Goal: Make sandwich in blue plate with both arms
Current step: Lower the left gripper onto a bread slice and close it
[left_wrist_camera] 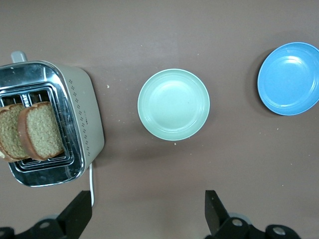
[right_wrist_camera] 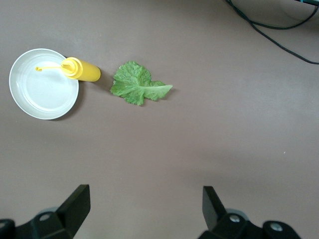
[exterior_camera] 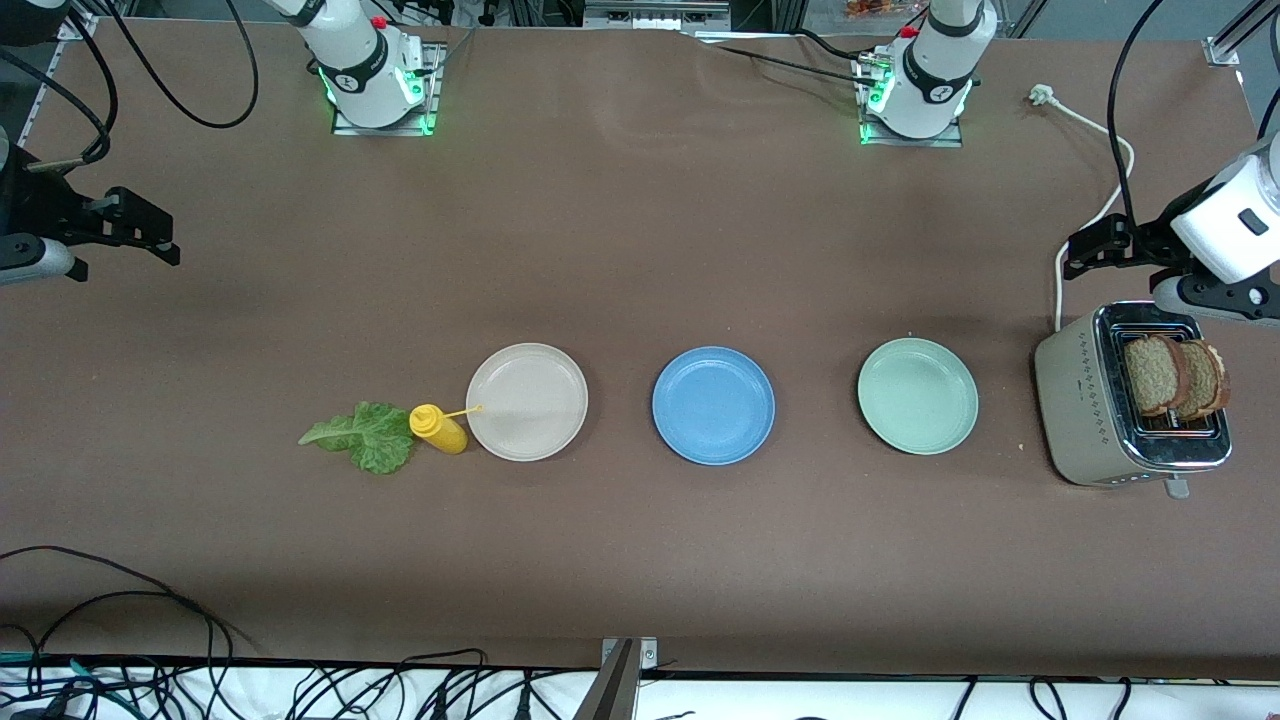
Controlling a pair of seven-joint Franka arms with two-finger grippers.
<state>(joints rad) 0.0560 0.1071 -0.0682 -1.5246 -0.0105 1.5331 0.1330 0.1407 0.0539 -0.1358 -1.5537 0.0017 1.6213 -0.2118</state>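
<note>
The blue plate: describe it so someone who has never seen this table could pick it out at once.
Three round plates lie in a row across the middle of the brown table, between the toaster at the left arm's end and the lettuce leaf toward the right arm's end. The blue plate is the middle one. Its neighbours, the beige plate and the pale green plate, are much paler.

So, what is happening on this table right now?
Nothing is handled yet. Both arms wait with open jaws: the left gripper hangs over the table by the toaster, the right gripper at the other end. Two bread slices stand in the toaster. The lettuce lies beside a yellow bottle. The blue plate holds nothing.
</note>
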